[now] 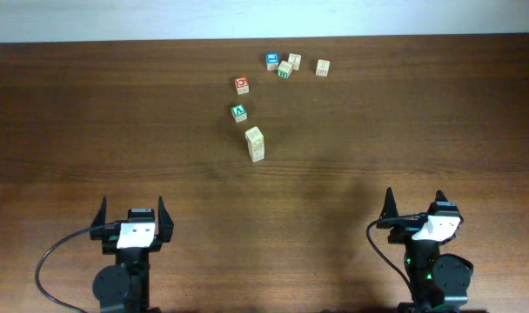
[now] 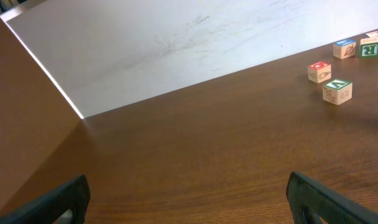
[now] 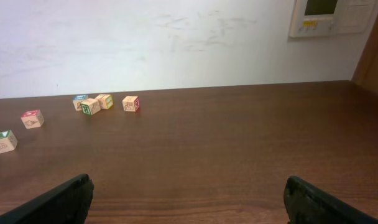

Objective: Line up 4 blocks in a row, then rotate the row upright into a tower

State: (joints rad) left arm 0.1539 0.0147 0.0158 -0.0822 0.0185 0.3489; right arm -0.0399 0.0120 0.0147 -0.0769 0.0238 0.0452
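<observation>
Seen from overhead, the four blocks sit in a loose cluster at the upper centre of the dark wooden table (image 1: 421, 130). A blue-topped block (image 1: 272, 61) is on the left, a teal-lettered block (image 1: 284, 69) sits just beside a pale block (image 1: 294, 60), and a fourth block (image 1: 322, 67) lies slightly apart on the right. Below and left of them are a red-ring cube (image 1: 242, 84), a green-V cube (image 1: 239, 112) and a taller yellow-topped piece (image 1: 255, 143). The left pincer (image 1: 131, 209), at lower left, and the right pincer (image 1: 414, 202), at lower right, both stand wide open and hold nothing, well apart from the cluster. In the left wrist view, that pincer's fingers (image 2: 58, 202) are spread into the bottom corners over bare wood. The blue-topped block (image 2: 344, 48) and teal-lettered block (image 2: 370, 47) lie at the far upper right, with the red-ring cube (image 2: 319, 71) and green-V cube (image 2: 337, 91) just below them. In the right wrist view, the fingers (image 3: 326, 202) are spread just as wide. The four blocks line up at upper left before a white wall (image 3: 176, 43), the fourth block (image 3: 130, 103) rightmost.
</observation>
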